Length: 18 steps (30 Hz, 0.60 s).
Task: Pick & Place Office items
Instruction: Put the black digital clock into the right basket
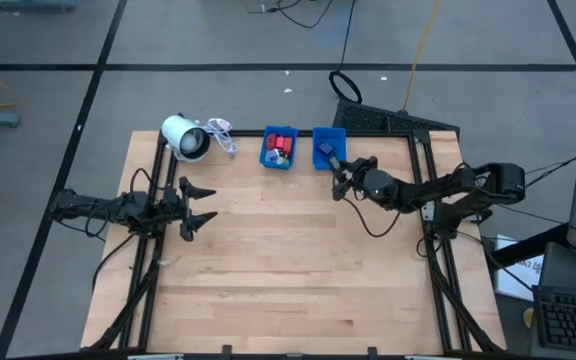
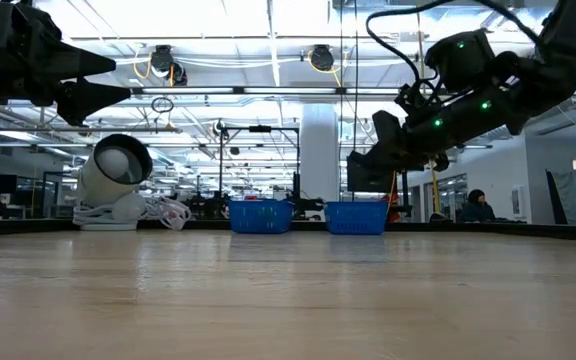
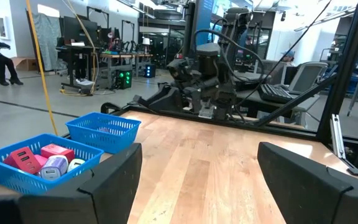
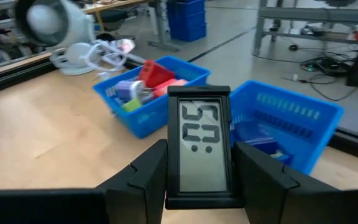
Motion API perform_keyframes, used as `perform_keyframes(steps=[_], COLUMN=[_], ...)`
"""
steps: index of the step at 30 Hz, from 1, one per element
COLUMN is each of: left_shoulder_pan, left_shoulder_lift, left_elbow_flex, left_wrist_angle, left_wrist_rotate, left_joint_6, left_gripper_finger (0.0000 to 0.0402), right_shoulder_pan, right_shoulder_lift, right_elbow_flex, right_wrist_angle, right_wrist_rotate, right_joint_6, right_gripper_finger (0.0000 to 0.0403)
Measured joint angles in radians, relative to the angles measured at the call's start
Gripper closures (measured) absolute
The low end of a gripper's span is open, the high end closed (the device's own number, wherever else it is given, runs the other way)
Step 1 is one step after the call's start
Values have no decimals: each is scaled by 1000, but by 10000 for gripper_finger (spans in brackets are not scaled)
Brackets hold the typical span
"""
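The right claw (image 4: 199,186) is closed on a small digital clock (image 4: 199,149), a dark-framed display standing upright between the 2 fingers, its long axis vertical. In the high view that claw (image 1: 340,180) hangs just beside the right-hand blue bin (image 1: 329,147), on the side nearer the middle of the desk (image 1: 288,270). That bin lies straight ahead of the claw and holds only a dark piece or 2. Next to that bin, on the side toward the white roll (image 1: 185,137), the other blue bin (image 1: 279,148) is packed with the office items (image 4: 143,84), red, green and pale pieces heaped together. My guess is the clock needs only a short reach forward over the near rim. The left claw (image 1: 196,207) waits well away from both bins, fingers spread wide and empty.
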Motion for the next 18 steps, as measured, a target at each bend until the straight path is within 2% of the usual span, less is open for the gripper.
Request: perform_keyframes(steps=[6, 11, 14, 18], left_shoulder_pan=[0, 0, 0, 0], left_shoulder_lift=[0, 0, 0, 0], left_elbow_flex=[0, 0, 0, 0], left_wrist_angle=[0, 0, 0, 0], left_wrist_rotate=[0, 0, 0, 0], left_joint_6=[0, 0, 0, 0], left_gripper_finger=[78, 78, 78, 78], right_shoulder_pan=[-60, -121, -155, -195], right_shoulder_lift=[0, 0, 0, 12], right_elbow_flex=[0, 36, 109, 225], right_wrist_angle=[-2, -29, -163, -350], right_wrist_rotate=[-50, -134, -177, -176], right_joint_6=[-7, -10, -15, -83], right_gripper_finger=[253, 253, 249, 254])
